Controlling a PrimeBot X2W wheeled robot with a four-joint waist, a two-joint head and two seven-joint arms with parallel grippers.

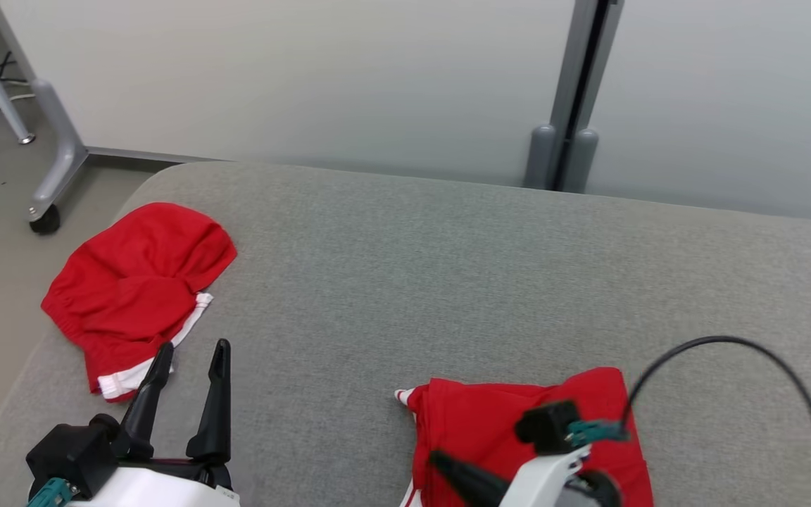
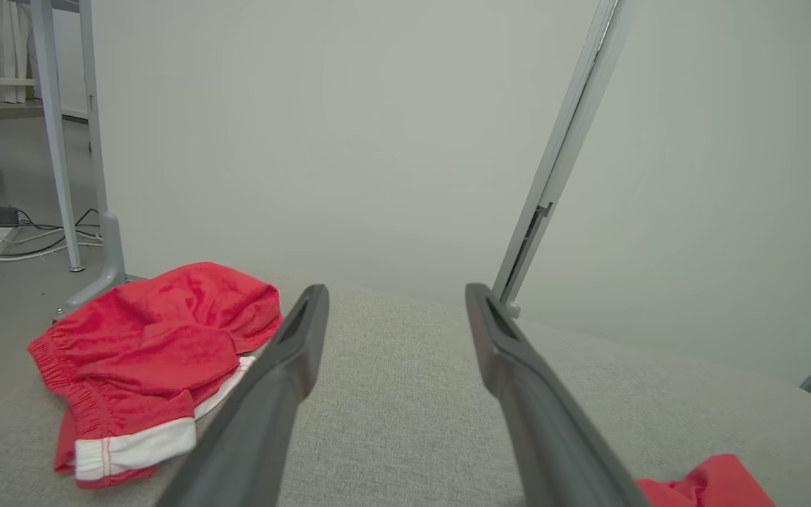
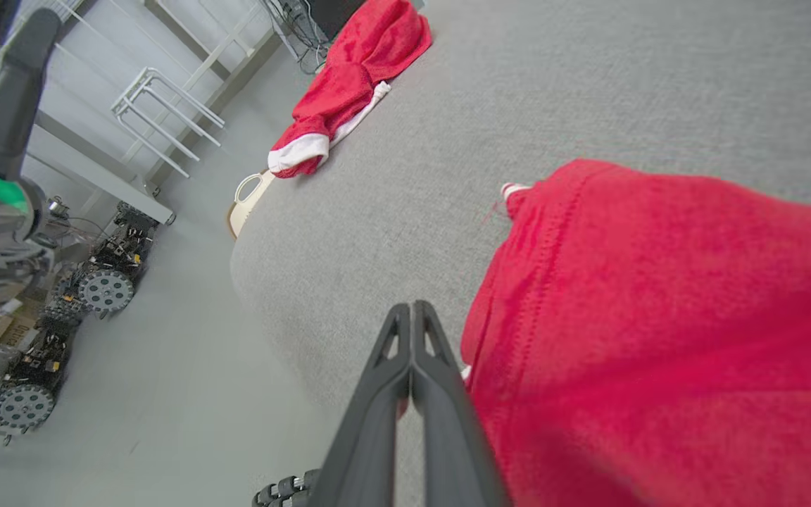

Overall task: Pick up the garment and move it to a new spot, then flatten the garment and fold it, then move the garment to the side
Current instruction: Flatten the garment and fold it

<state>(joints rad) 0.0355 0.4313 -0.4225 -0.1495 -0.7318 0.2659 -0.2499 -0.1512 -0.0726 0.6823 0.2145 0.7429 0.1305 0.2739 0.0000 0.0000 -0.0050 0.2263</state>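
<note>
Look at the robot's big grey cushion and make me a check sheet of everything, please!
Surface: grey cushion, plain fabric.
Job's things: near red garment lies folded at the front right, under the right arm; far red garment, white-trimmed, lies crumpled at the left edge.
Clutter: nothing seen on the cushion.
Grippers: left gripper open, next to the far red garment; right gripper shut at the near red garment's edge; whether it pinches cloth is unclear.
Cables: black cable loops from the right wrist over the cushion; floor cables far left.
Surroundings: pale wall, grey post, wheeled table leg.
</note>
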